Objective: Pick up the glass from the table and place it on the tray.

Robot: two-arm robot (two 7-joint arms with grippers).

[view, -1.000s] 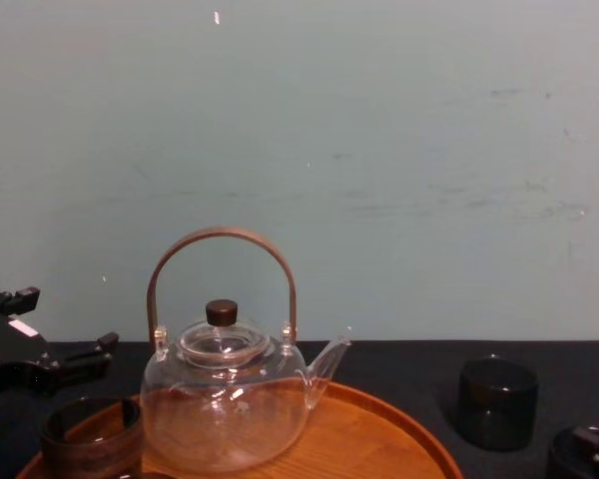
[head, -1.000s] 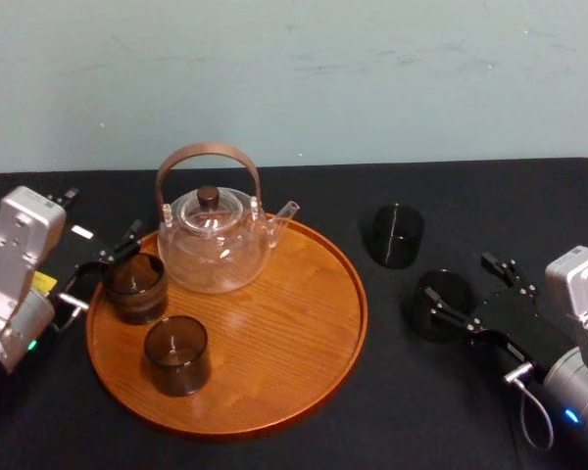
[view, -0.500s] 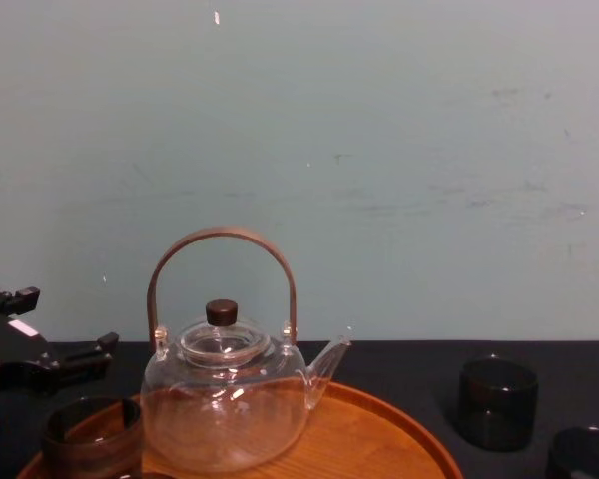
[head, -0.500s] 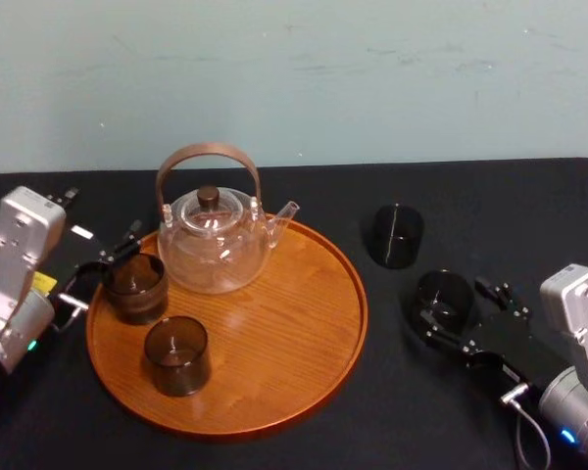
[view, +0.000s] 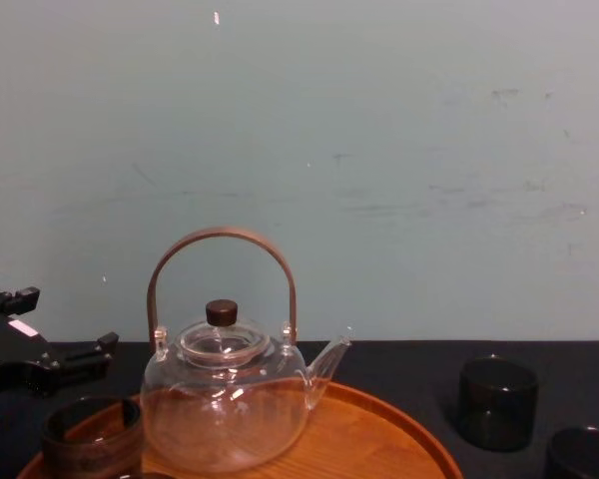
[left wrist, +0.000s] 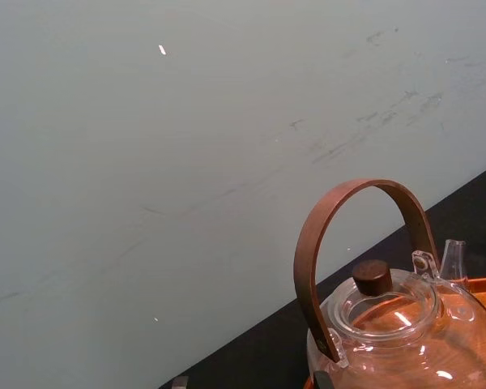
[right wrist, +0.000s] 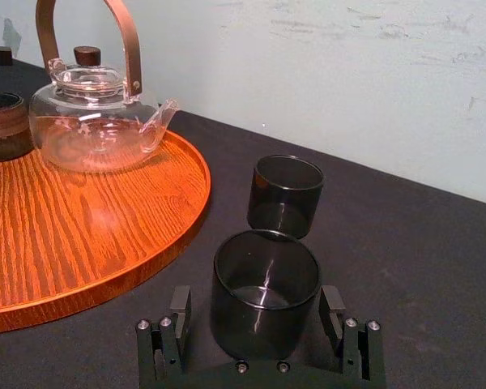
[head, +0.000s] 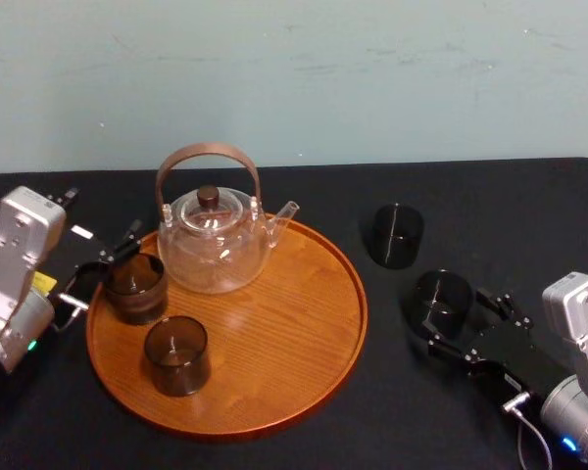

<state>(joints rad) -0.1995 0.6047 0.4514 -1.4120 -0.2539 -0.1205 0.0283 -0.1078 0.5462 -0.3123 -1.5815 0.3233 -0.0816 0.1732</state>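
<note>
Well, we had our right gripper [right wrist: 256, 306] down at the black table [head: 529, 215], jaws set wide, with 1 finger [right wrist: 179, 306] on either side of the dark glass [right wrist: 265, 279]. The glass stood upright on the table between the 2 fingers, out at the fingertips. A small gap showed on each side, so we were not gripping it. Just beyond the fingertips stood a 2nd dark glass [right wrist: 285, 194], also on the table and apart from the 1st. Off to this gripper's left lay the tray [right wrist: 81, 243], round and wooden, near but not touching. Farther out on it we saw the clear teapot [right wrist: 97, 121] with its brown hoop handle, a brown cup [head: 134, 286] and a 2nd brown cup [head: 176, 354]. Our left gripper [head: 100, 266] sat at the tray's far edge, spread open, just beside the brown cup.
</note>
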